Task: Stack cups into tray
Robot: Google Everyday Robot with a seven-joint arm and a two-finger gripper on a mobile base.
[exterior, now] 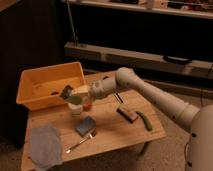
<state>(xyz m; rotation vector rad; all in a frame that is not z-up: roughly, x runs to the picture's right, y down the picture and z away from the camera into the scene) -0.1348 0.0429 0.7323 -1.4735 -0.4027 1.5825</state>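
Note:
The yellow-orange tray point(31, 97) sits at the table's back left. My gripper point(69, 93) hovers at the tray's near right corner, shut on the olive-green cup point(74, 99), which hangs tilted well above the table. Directly beneath it the white cup point(76, 110) stands upright on the wood, close to the held cup; whether they touch I cannot tell. A small dark item point(54, 93) lies inside the tray.
A blue-grey sponge point(86, 125) and a fork point(80, 142) lie in front of the white cup. A grey cloth point(45, 146) covers the front left corner. A dark brush point(127, 114) and a green vegetable point(146, 121) lie to the right. A small red object point(88, 106) sits by the white cup.

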